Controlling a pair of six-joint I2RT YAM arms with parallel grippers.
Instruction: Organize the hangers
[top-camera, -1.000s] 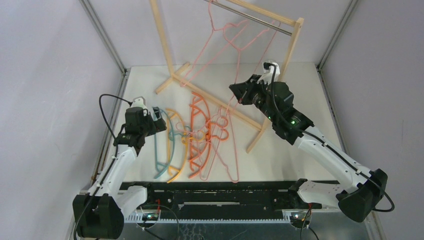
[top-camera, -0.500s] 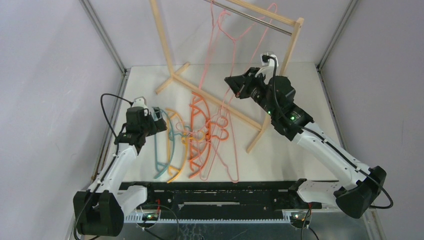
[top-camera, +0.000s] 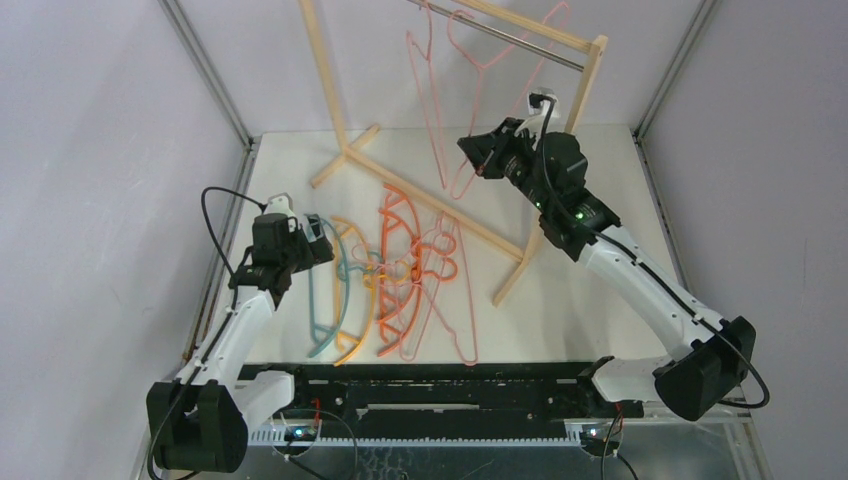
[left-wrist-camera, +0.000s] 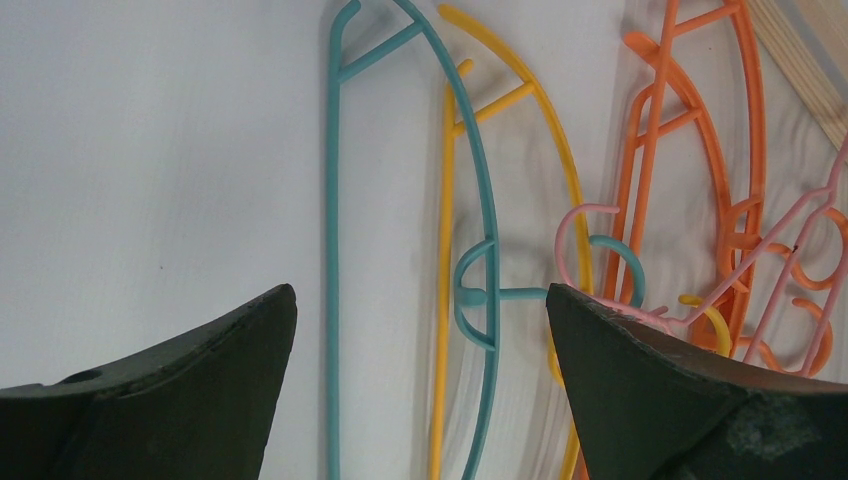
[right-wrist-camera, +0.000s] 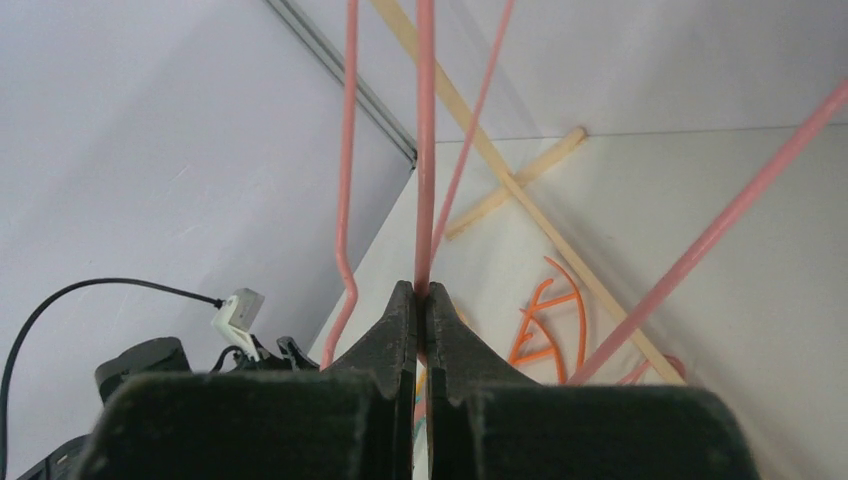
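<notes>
With the right gripper (top-camera: 478, 160) pinched on a pink hanger (top-camera: 440, 120) lifted toward the rod (top-camera: 500, 32) at upper centre, hooking it on comes next, while the left gripper (top-camera: 318, 238) hovers wide over the pile (top-camera: 395, 270) at centre.

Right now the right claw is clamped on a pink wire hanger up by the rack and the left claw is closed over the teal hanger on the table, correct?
Not quite. The left claw is wide open above the teal hanger, gripping nothing; the left wrist view shows it. The right claw is indeed clamped on a pink wire hanger by the rack.
</notes>
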